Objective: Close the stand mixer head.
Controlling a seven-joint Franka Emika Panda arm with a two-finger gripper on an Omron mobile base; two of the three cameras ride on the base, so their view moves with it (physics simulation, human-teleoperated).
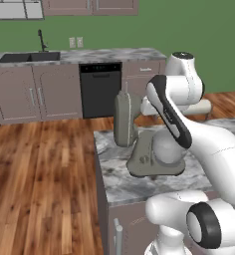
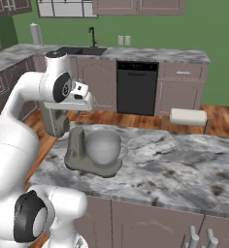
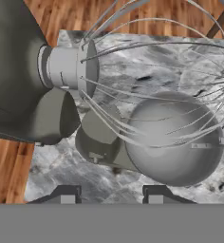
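- Left base view: the mixer head (image 1: 122, 119) stands tilted up, nearly upright, at centre frame, hinged above the column (image 1: 139, 152) on the marble island (image 1: 109, 184). The arm's white links cross in front of the bowl (image 1: 165, 149) and hide the hand, so from here I cannot tell how the pincer stands.
- Risk seen here: the head is raised far back. A push low on it, near the hinge, would likely shove the whole mixer along the island rather than swing the head down.
- Right base view: the head (image 2: 55, 121) hangs at left of centre, partly behind the wrist; the hand (image 2: 82, 99) sits just above and beside it. The bowl (image 2: 103, 147) rests on the base below. A stool's cream backrest stands well apart at the right.
- Risk here: the hand seems close to the head's front — a slip off the rounded shell could drop the fingers into the whisk.
- Hand view: the fingertips (image 3: 66, 194) rise at the bottom edge, parted with nothing between them; the gripper (image 3: 109, 195) is open and empty. The head (image 3: 16, 71) fills the upper left, smooth grey-olive, ending in a pale metal collar; the whisk (image 3: 161, 85) fans rightward over the bowl (image 3: 175, 142).
- The thin whisk wires could snag a finger — best press on the solid shell.
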